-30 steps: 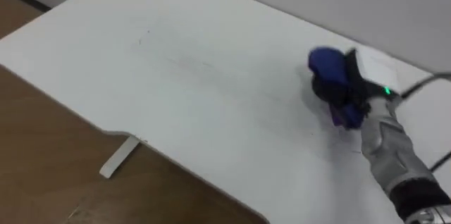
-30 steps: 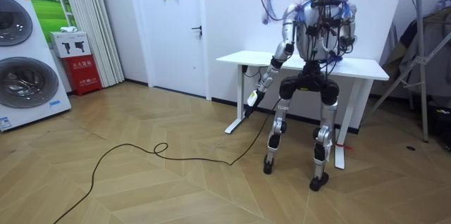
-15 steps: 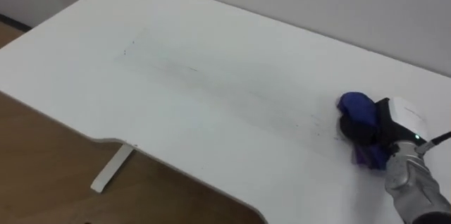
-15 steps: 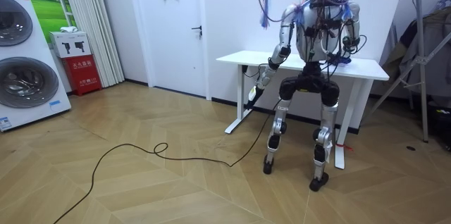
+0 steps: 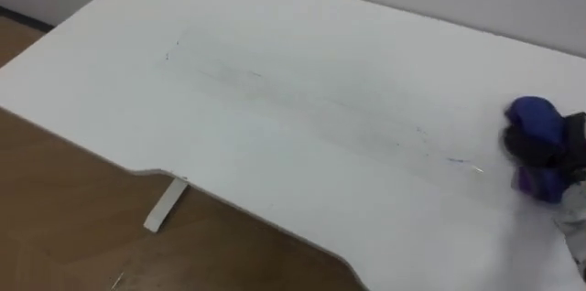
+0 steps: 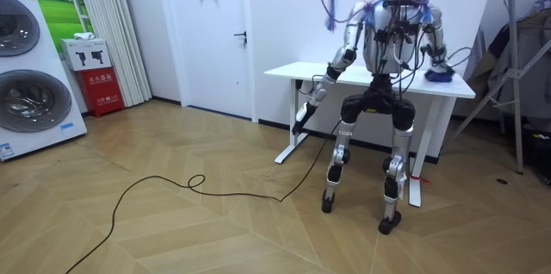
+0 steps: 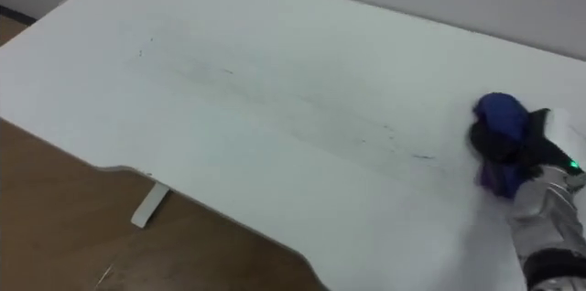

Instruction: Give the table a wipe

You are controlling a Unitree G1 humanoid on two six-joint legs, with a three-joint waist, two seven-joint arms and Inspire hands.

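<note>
A white table (image 5: 275,99) lies before me with faint thin dark streaks (image 5: 247,73) across its middle. At its right end my right hand (image 7: 536,158) is shut on a bunched blue cloth (image 7: 499,135) that rests on the tabletop; the cloth (image 5: 536,140) sits near the far right edge of the picture. In the room view I stand at the table's front, my right hand (image 6: 433,67) stretched out to the room view's right over the blue cloth (image 6: 441,73). My left hand (image 6: 303,119) hangs off the table's other end, below the tabletop.
The table's front edge has a curved cut-out, and its white foot (image 5: 165,205) stands on the wooden floor below. A wall runs close behind the table. A clothes rack (image 6: 516,67) stands at the room view's right, washing machines (image 6: 26,76) at its left.
My right hand has slid the blue cloth to the right along the tabletop, towards the table's right end. My left arm has risen a little beside the table.
</note>
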